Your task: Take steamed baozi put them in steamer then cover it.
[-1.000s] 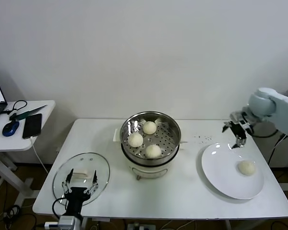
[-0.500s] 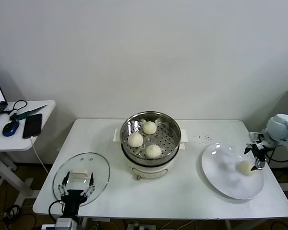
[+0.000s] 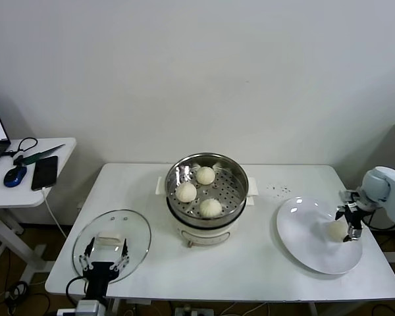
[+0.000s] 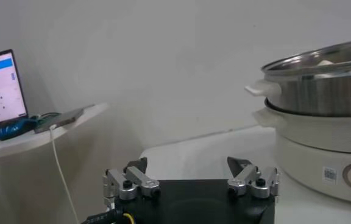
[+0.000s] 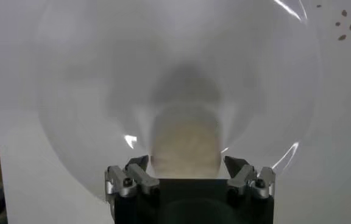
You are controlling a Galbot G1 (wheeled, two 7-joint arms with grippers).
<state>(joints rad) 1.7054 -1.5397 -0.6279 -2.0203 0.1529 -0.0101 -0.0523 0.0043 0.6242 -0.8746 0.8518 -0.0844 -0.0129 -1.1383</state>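
The steel steamer (image 3: pixel 206 191) stands mid-table on its white base, with three cream-white baozi (image 3: pixel 209 207) on its perforated tray. It also shows in the left wrist view (image 4: pixel 322 85). A fourth baozi (image 3: pixel 336 229) lies on the white plate (image 3: pixel 309 240) at the right. My right gripper (image 3: pixel 350 224) is open, low over this baozi (image 5: pixel 184 146), with a finger on each side and not closed on it. The glass cover (image 3: pixel 112 240) with its white handle lies flat at the front left. My left gripper (image 3: pixel 104 253) is open and empty at the cover's front edge.
A side table (image 3: pixel 26 178) at the far left holds a phone (image 3: pixel 44 172), a mouse (image 3: pixel 14 176) and a laptop edge. Small dark specks (image 3: pixel 276 189) dot the table behind the plate. The table's right edge is close to the plate.
My right gripper has swung from behind the plate out to the right and down, and now straddles the last baozi. The left gripper has slid slightly back toward the front edge.
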